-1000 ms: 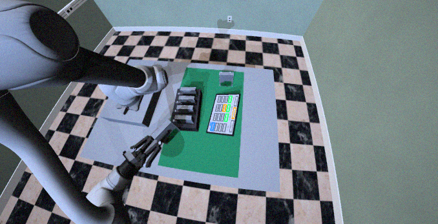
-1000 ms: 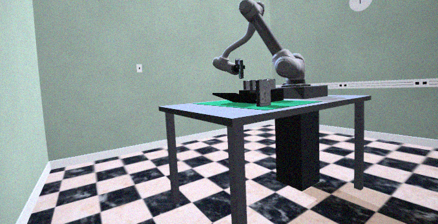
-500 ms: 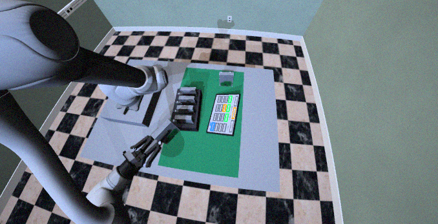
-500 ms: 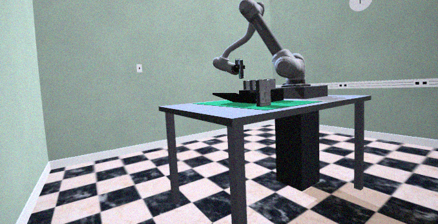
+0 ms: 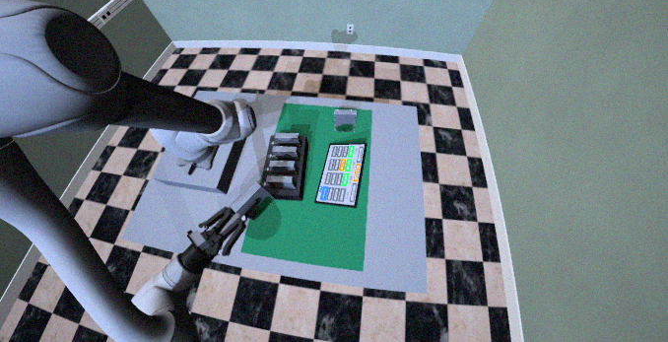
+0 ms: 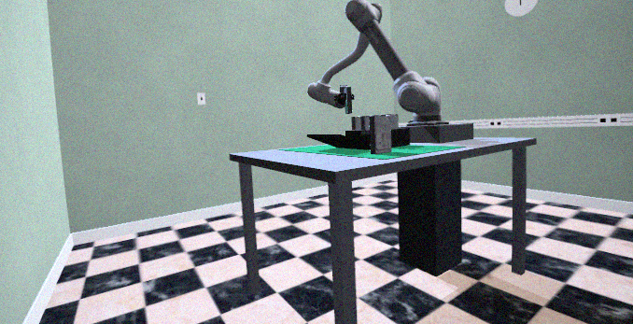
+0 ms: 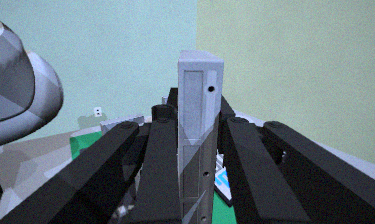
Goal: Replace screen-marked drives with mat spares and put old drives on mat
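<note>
Drive [image 5: 252, 201] [image 6: 348, 99] [image 7: 201, 100] in claw [image 5: 235, 218] [image 6: 345, 98] [image 7: 193, 101], clear above the tabletop [image 5: 394, 187] [image 6: 289, 158].

Grey drive [image 5: 251, 201] [image 6: 348, 99] [image 7: 194, 105] upright between jaws.

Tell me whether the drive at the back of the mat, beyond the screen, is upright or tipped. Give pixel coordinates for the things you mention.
Upright: in the exterior view the spare drive [image 5: 345, 116] [image 6: 381, 133] stands tall on the green mat [image 5: 315, 241] [image 6: 317, 148].
</note>
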Robot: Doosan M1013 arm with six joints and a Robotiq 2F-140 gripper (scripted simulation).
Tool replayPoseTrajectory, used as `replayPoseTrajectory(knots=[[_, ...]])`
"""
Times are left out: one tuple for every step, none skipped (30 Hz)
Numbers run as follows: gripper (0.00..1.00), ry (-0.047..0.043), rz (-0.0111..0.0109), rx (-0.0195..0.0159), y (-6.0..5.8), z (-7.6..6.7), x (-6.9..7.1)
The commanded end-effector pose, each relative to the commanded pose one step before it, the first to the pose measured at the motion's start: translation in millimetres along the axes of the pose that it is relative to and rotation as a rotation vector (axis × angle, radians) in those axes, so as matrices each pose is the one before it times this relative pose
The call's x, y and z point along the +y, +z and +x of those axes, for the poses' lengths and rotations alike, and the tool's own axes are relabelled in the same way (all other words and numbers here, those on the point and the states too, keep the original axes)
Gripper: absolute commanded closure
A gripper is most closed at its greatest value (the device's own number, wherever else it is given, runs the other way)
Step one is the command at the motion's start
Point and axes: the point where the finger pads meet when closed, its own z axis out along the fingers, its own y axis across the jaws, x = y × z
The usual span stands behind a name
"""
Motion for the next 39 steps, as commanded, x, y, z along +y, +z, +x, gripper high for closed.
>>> replayPoseTrajectory(knots=[[0.9,-0.00107,-0.00004,-0.0002,-0.2,0.49,0.23],[0.9,0.0,0.0,0.0,-0.07,0.0,0.06],[0.9,0.0,0.0,0.0,-0.1,0.0,0.07],[0.9,0.0,0.0,0.0,-0.12,0.0,0.09],[0.9,0.0,0.0,0.0,-0.15,0.0,0.11],[0.9,0.0,0.0,0.0,-0.18,0.0,0.13],[0.9,0.0,0.0,0.0,-0.21,0.0,0.16],[0.9,0.0,0.0,0.0,-0.24,0.0,0.18],[0.9,0.0,0.0,0.0,0.0,0.0,0.0],[0.9,0.0,0.0,0.0,0.0,0.0,0.0],[0.9,0.0,0.0,0.0,-0.27,0.0,0.21],[0.9,0.0,0.0,0.0,-0.3,0.0,0.23],[0.9,0.0,0.0,0.0,-0.34,0.0,0.26],[0.9,0.0,0.0,0.0,-0.37,0.0,0.28],[0.9,0.0,0.0,0.0,-0.41,0.0,0.31],[0.9,0.0,0.0,0.0,-0.45,0.0,0.34],[0.9,0.0,0.0,0.0,-0.48,0.0,0.36],[0.9,0.0,0.0,0.0,-0.51,0.0,0.39],[0.9,0.0,0.0,0.0,-0.55,0.0,0.42],[0.9,0.0,0.0,0.0,-0.58,0.0,0.44],[0.9,0.0,0.0,0.0,-0.62,0.0,0.47],[0.9,0.0,0.0,0.0,-0.65,0.0,0.49],[0.9,0.0,0.0,0.0,-0.68,0.0,0.52],[0.9,0.0,0.0,0.0,-0.71,0.0,0.54],[0.9,0.0,0.0,0.0,-0.74,0.0,0.57],[0.9,0.0,0.0,0.0,0.0,0.0,0.0],[0.9,0.0,0.0,0.0,0.0,0.0,0.0],[0.9,0.0,0.0,0.0,-0.77,0.0,0.59],[0.9,0.0,0.0,0.0,-0.8,0.0,0.61],[0.9,0.0,0.0,0.0,-0.83,0.0,0.63],[0.9,0.0,0.0,0.0,-0.85,0.0,0.65],[0.9,0.0,0.0,0.0,-0.88,0.0,0.67],[0.9,0.0,0.0,0.0,-0.9,0.0,0.68],[0.9,0.0,0.0,0.0,-0.92,0.0,0.7],[0.9,0.0,0.0,0.0,-0.94,0.0,0.71],[0.9,0.0,0.0,0.0,-0.95,0.0,0.73],[0.9,0.0,0.0,0.0,-0.97,0.0,0.74],[0.9,0.0,0.0,0.0,-0.98,0.0,0.75],[0.9,0.0,0.0,0.0,-0.99,0.0,0.76]])
